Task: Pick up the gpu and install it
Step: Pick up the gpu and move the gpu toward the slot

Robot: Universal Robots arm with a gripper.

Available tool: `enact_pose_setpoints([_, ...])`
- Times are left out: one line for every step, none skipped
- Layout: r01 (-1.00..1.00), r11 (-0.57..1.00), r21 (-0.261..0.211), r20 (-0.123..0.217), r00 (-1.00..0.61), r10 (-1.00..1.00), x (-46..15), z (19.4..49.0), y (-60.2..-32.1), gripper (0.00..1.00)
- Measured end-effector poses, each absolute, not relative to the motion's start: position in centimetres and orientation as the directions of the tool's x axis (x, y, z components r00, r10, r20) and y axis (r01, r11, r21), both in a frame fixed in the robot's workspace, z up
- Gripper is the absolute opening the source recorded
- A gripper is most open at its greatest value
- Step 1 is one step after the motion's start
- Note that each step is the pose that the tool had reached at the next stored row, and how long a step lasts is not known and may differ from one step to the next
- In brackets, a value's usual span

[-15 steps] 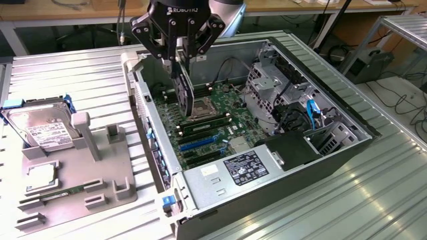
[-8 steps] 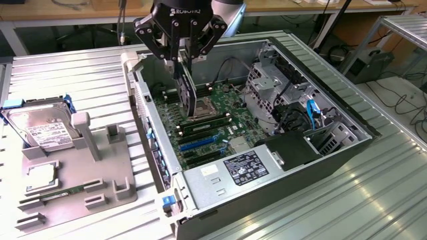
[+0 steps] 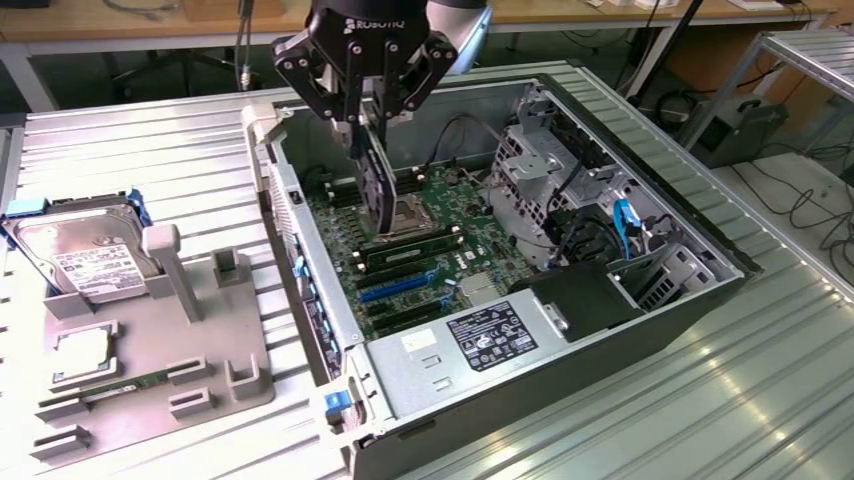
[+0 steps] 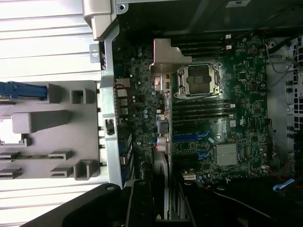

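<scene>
Gpu (image 3: 378, 185), gripped upright by the jaws above the motherboard (image 3: 461, 240) mid-installation, apparently needs alignment with a blue slot (image 3: 396, 285).

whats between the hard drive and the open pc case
In the exterior view, a grey upright post of the holder tray stands between the hard drive and the pc case.
</scene>
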State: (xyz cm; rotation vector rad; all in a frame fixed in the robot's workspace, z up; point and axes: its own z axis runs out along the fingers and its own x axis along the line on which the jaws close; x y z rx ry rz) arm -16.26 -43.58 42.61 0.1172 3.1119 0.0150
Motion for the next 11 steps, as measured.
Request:
enact_pose_setpoints([0.075,0.997,0.011,-0.027,-0.997,0.075,-16.21,42.59,-43.58,0.26])
enact_pose_setpoints([0.075,0.997,0.011,-0.027,-0.997,0.075,-16.16,42.58,-43.58,0.26])
enact_pose_setpoints([0.075,0.997,0.011,-0.027,-0.997,0.075,-16.11,42.56,-43.58,0.26])
enact_pose_setpoints([0.075,0.997,0.011,-0.027,-0.997,0.075,-16.06,42.54,-43.58,0.26])
enact_pose_setpoints([0.075,0.997,0.011,-0.027,-0.997,0.075,-16.02,42.53,-43.58,0.26])
enact_pose_setpoints([0.075,0.997,0.011,-0.027,-0.997,0.075,-15.97,42.51,-43.58,0.26])
enact_pose_setpoints([0.075,0.997,0.011,-0.027,-0.997,0.075,-15.91,42.49,-43.58,0.26])
enact_pose_setpoints([0.075,0.997,0.011,-0.027,-0.997,0.075,-15.87,42.47,-43.58,0.26])
enact_pose_setpoints([0.075,0.997,0.011,-0.027,-0.997,0.075,-15.82,42.46,-43.58,0.26])
enact_pose_setpoints([0.075,0.997,0.011,-0.027,-0.997,0.075,-15.77,42.44,-43.58,0.26])
enact_pose_setpoints([0.075,0.997,0.011,-0.027,-0.997,0.075,-15.71,42.41,-43.58,0.26])
